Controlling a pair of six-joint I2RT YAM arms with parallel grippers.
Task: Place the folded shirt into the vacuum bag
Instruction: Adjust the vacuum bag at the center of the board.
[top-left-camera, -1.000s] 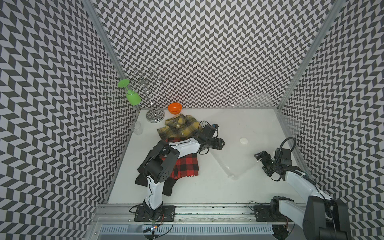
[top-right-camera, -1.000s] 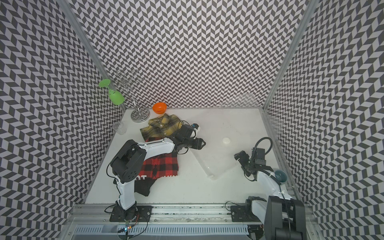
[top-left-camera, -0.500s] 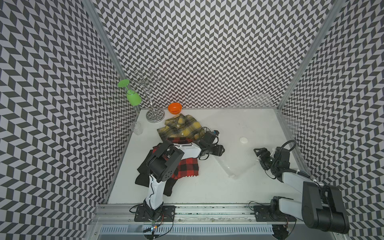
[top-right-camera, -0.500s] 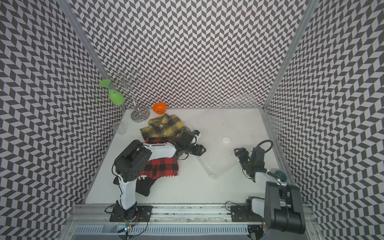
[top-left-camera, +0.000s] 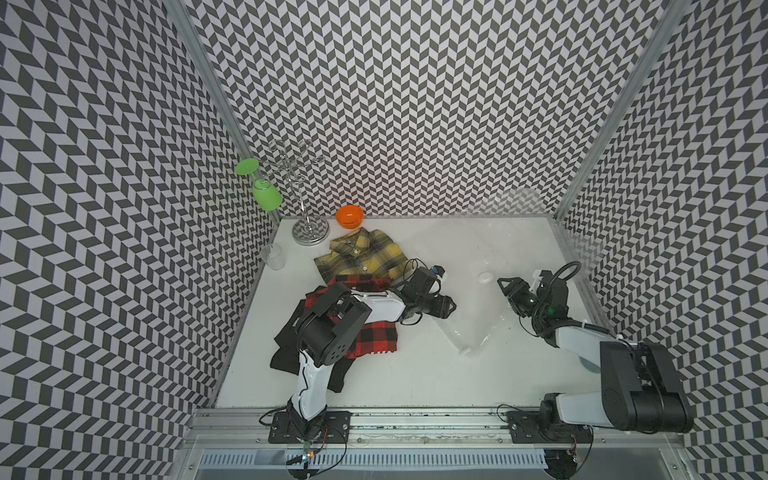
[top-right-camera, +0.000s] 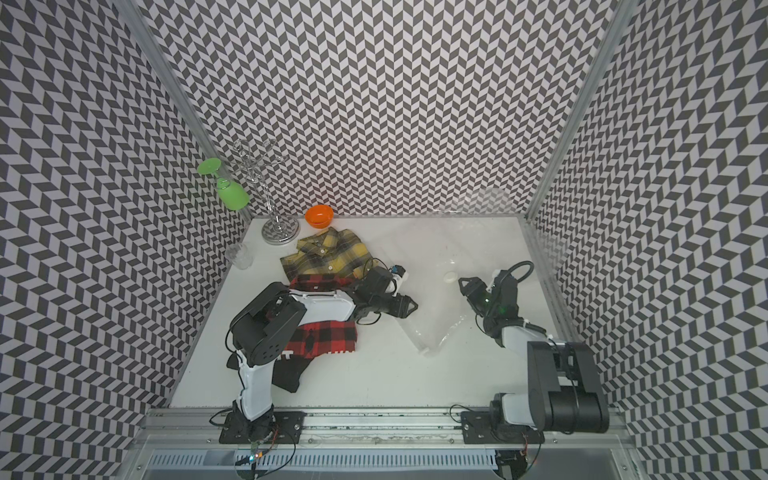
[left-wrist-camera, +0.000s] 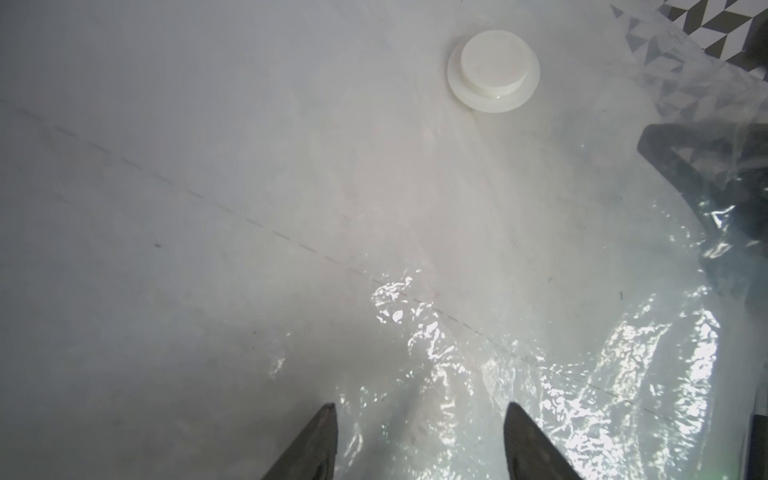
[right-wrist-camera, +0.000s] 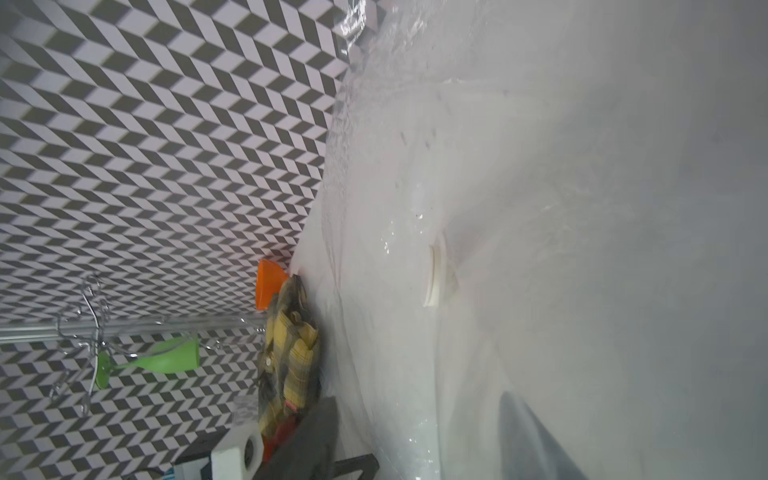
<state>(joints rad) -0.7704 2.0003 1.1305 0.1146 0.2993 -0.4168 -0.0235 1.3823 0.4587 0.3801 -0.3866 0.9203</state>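
The clear vacuum bag (top-left-camera: 473, 328) lies crinkled on the white table, with its round white valve (top-left-camera: 484, 277) and its zip slider (top-left-camera: 466, 352) showing. A red plaid folded shirt (top-left-camera: 374, 338) lies under my left arm, and a yellow plaid shirt (top-left-camera: 361, 259) behind it. My left gripper (top-left-camera: 449, 305) is open at the bag's left edge, and its fingers (left-wrist-camera: 316, 449) rest over the plastic. My right gripper (top-left-camera: 505, 284) sits just right of the valve. In the right wrist view its jaws (right-wrist-camera: 417, 399) stand apart with the bag's film between them.
A black garment (top-left-camera: 291, 353) lies partly under the red shirt. At the back left stand a chrome glass rack (top-left-camera: 309, 232) with a green wine glass (top-left-camera: 266, 195), an orange bowl (top-left-camera: 350, 216) and a clear cup (top-left-camera: 273, 256). Patterned walls enclose three sides.
My right gripper has moved back toward the valve and its jaws have narrowed. My left gripper has shifted slightly toward the front along the bag's edge.
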